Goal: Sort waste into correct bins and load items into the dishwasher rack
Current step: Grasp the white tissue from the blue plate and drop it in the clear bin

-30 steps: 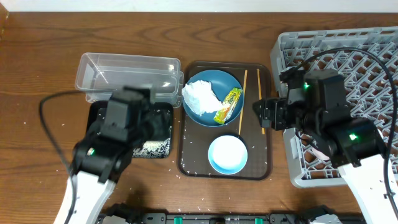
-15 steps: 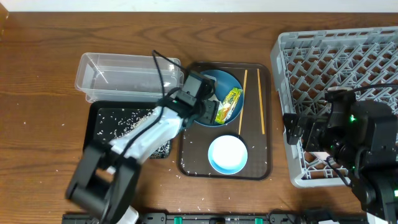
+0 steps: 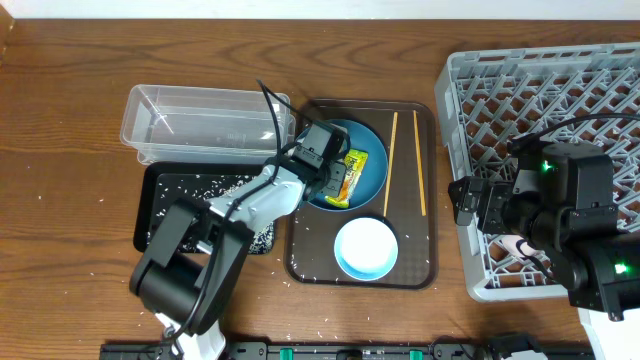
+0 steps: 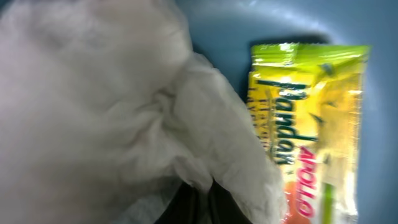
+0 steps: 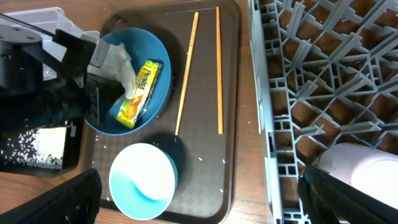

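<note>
The crumpled white napkin lies on the dark-blue plate, next to the yellow-green snack wrapper. My left gripper is down on the plate and shut on a fold of the napkin. In the overhead view that gripper hides the napkin. My right gripper hangs wide open and holds nothing, above the left part of the grey dishwasher rack. Two chopsticks lie on the brown tray. A pinkish cup sits in the rack.
The clear tub stands at the back left. The black tray in front of it holds scattered rice grains. Loose grains also dot the wooden table. The rack fills the right side.
My left arm swung from over the black tray to the plate and shut on the napkin. My right arm drew back toward the rack and opened fully.
</note>
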Available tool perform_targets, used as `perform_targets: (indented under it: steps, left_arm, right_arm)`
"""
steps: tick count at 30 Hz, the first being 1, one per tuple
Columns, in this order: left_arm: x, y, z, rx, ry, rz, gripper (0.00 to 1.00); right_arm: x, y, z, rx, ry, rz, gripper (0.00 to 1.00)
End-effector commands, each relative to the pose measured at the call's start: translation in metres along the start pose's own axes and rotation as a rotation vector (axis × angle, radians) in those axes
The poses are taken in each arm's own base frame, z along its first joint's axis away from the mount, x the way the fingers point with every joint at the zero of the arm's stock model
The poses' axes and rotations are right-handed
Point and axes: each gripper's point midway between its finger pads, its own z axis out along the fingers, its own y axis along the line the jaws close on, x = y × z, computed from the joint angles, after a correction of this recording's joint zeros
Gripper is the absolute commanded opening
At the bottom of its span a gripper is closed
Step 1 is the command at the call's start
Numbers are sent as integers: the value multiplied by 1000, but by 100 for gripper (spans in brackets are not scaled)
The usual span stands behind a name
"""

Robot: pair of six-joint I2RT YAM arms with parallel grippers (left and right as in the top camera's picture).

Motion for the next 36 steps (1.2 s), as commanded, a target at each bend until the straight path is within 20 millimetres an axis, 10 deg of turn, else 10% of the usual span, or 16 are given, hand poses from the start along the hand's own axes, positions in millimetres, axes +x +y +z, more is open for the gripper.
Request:
perform_targets:
  steps: [1, 6, 10, 16, 19, 23, 29, 36]
  left_arm:
    - [-42, -15, -47, 68, -141, -43, 6]
    - [-75, -1, -116, 34, -303, -70, 6]
    - [-78, 55, -150, -175, -359, -148, 6]
    - [-73, 131, -141, -354, -340, -268, 8]
    - [-65, 154, -127, -382, -303, -307, 33]
    - [-76, 128, -135, -235, -322, -290, 56]
    - [-89, 49, -153, 36, -359, -175, 59]
    - [-60, -21, -92, 100, -216, 143, 59]
  right_arm:
    - [0, 0, -1, -6, 0, 1, 99]
    - [0, 0, -1, -6, 0, 2, 99]
    - [0, 0, -1, -7, -1, 1, 99]
    - [0, 1, -1, -10, 0, 1, 99]
    - [1, 2, -1, -16, 3, 2, 99]
    - [2, 5, -1, -35, 9, 1, 99]
    - [2, 5, -1, -37, 9, 1, 99]
    - [2, 5, -1, -38, 10, 2, 99]
